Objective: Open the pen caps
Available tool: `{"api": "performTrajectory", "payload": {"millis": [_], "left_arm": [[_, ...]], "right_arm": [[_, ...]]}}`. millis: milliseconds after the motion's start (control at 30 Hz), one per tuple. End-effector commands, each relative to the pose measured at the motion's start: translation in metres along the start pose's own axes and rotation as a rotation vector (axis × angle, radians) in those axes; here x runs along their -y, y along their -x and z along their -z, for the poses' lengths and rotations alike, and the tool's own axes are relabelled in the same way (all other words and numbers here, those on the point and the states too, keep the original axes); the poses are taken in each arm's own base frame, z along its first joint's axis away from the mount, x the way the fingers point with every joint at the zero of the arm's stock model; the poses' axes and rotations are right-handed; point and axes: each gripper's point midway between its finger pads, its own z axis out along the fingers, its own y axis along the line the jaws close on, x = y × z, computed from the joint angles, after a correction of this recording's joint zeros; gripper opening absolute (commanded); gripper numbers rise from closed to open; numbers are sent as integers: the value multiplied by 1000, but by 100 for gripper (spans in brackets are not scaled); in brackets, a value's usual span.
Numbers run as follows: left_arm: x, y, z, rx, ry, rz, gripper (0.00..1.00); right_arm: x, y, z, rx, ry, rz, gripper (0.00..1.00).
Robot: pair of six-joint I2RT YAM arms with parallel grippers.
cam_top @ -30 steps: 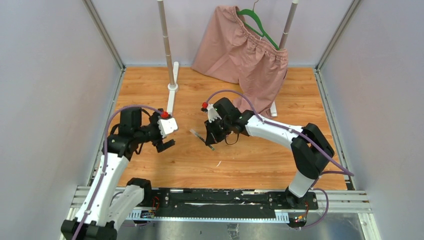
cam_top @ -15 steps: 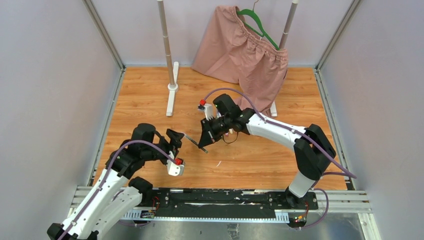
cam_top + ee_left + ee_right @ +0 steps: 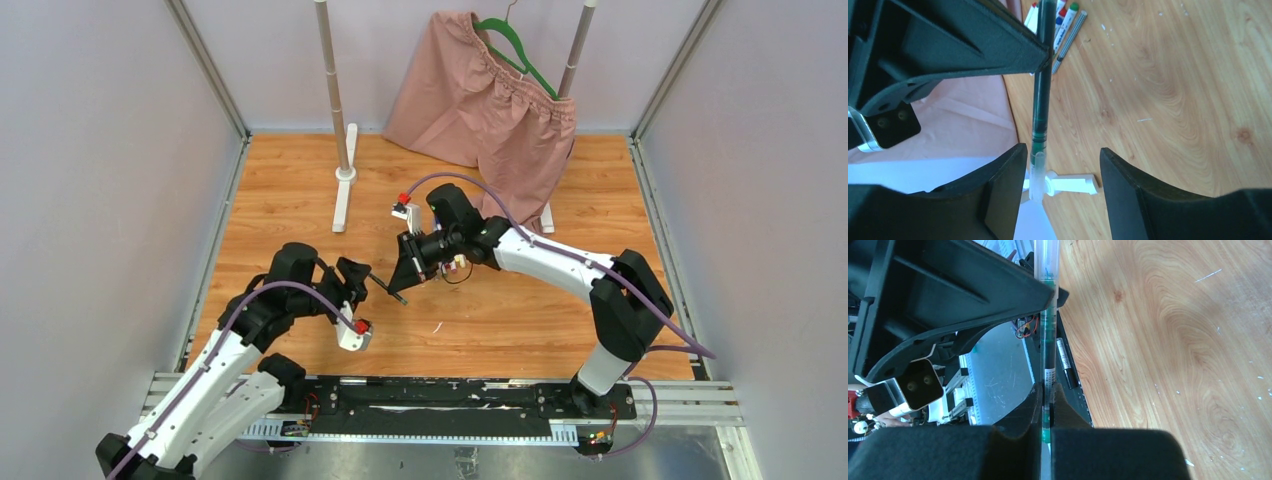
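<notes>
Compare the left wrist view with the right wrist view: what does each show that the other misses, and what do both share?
Only the left wrist view shows the loose pens lying together on the table, the pink cloth and the white stand foot. Only the right wrist view shows a black marker lying by the metal frame. Both show the green pen clamped in the right gripper, its clear end inside the open left gripper.

One held pen (image 3: 1040,100), two poles (image 3: 331,90) (image 3: 574,55), one hanger (image 3: 515,45)
</notes>
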Motion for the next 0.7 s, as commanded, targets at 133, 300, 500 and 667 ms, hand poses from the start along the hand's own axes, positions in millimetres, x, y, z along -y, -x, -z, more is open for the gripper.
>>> {"api": "performTrajectory", "payload": {"millis": [133,300,500,667], "left_arm": [[-35,-19,0,-77,97,75,53],[-42,-22,0,-93,120,95,26],[-56,-10,7,-37,167,171,0],[-56,-3,11,-10,168,212,0]], "right_arm": [[-20,1,1,-12,42,5,0],[-20,0,-1,-25,27,10,0],[-19,2,-16,-27,15,-1,50],[-27,17,-25,16,43,-8,43]]}}
